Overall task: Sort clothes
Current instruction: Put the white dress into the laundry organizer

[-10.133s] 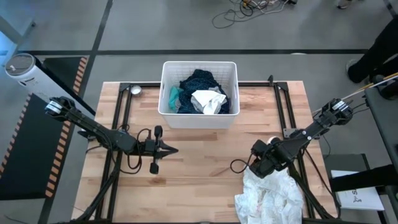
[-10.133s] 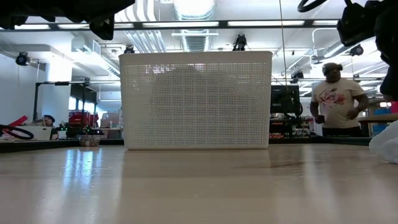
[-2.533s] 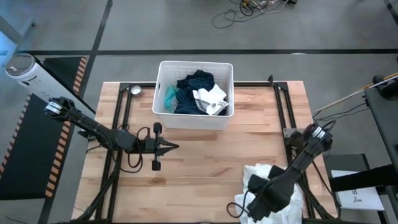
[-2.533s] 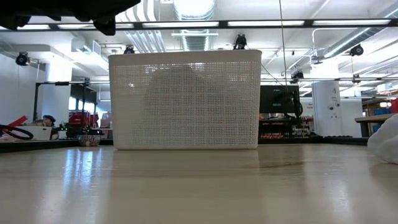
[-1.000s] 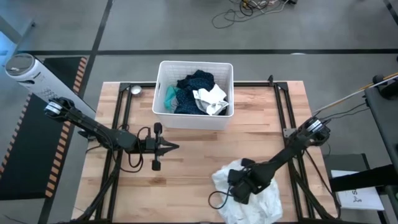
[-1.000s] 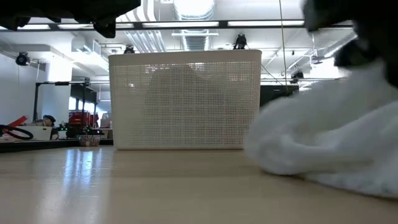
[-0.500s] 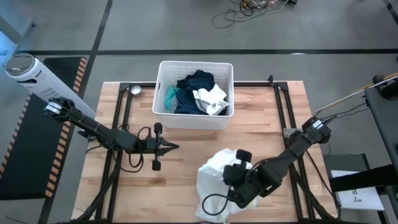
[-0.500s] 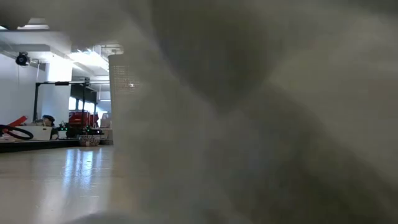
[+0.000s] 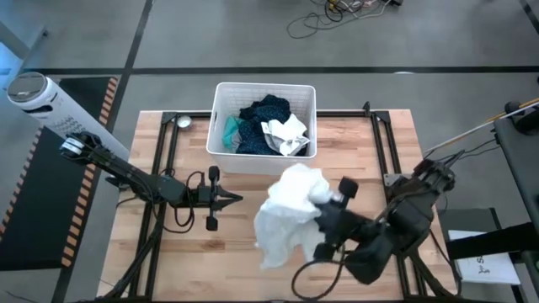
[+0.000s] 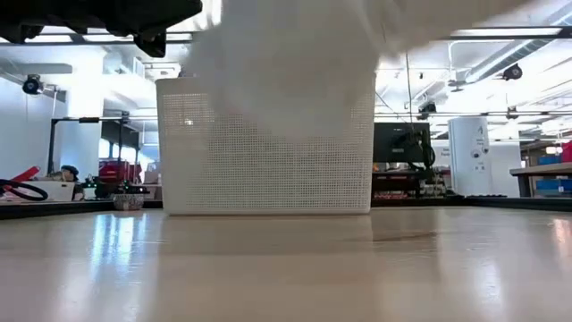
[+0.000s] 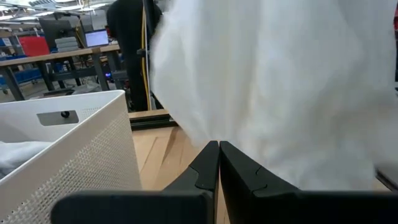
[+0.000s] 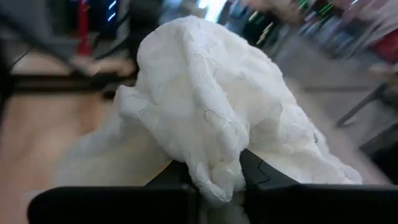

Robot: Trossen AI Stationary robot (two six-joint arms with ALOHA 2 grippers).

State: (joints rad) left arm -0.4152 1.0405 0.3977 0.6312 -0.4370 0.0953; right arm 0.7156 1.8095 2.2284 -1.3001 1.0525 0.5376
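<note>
The right gripper (image 9: 324, 206) is pinching a large white garment (image 9: 288, 210) between its fingers, clamped on a bunched fold of the cloth, as the right wrist view is showing plainly. It is holding the piece up off the wooden table (image 9: 370, 160), just in front of the white basket (image 9: 221, 126) — the low view is showing the cloth hanging clear of the tabletop, in front of the basket's slatted wall. Gripping at a bunched part near the top is letting the rest of the soft fabric drape down freely below the fingers, so nothing is dragging on the wood.

The basket is holding the rest of the clothes: a dark blue patterned garment (image 9: 271, 111) at its back, a teal piece (image 9: 232, 130) by its left wall, and a smaller white piece (image 9: 286, 135) toward its right side. They are lying heaped together, unsorted, likely because the sorting is only partly along.

The left gripper (image 9: 229, 199) is waiting in front of the basket's left corner, well above the table, its fingers pressed together on nothing — probably parked out of the way while the right arm is carrying. Judging by the lift, the white garment is in transit; where it is headed I cannot tell.
</note>
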